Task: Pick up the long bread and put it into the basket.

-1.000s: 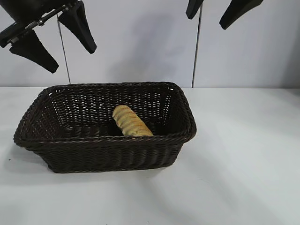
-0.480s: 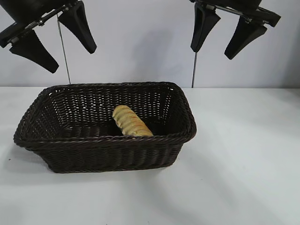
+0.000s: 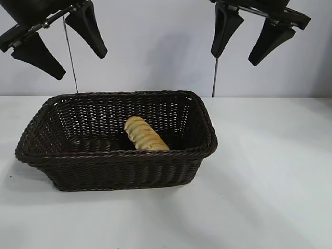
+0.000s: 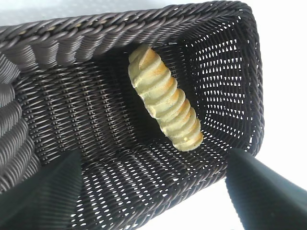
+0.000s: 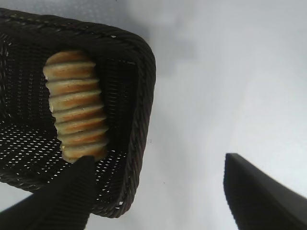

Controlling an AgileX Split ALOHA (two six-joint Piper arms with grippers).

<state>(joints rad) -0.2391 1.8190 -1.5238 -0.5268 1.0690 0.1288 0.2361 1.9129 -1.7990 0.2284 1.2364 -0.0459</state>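
Change since the earlier pictures: the right gripper [image 3: 246,44], a second ago showing only its fingertips at the top edge of the exterior view, is now hanging lower with its crossbar in sight, and has been holding that spot for the last half second; the left gripper [image 3: 57,44], basket and bread are sitting unchanged. Nearest item: the basket [image 3: 119,171], rectangular, dark brown wicker, its sloping sides woven open enough to be letting light through, its rim braided thick like rope, resting on a plain white table [image 3: 270,181]. Inside it: the long bread [image 3: 146,135], a golden twisted loaf with raised spiral ridges browned along their crests, lying diagonally on the basket floor toward the right end (one end nearly touching the front wall). Farthest: both grippers hanging high over the basket ends, well apart from everything, their black tapered fingers spread and gripping nothing. Step in hand, as a judgement: the placing is looking done and the arms are parking. The next move is calling for nothing beyond staying clear of the basket.
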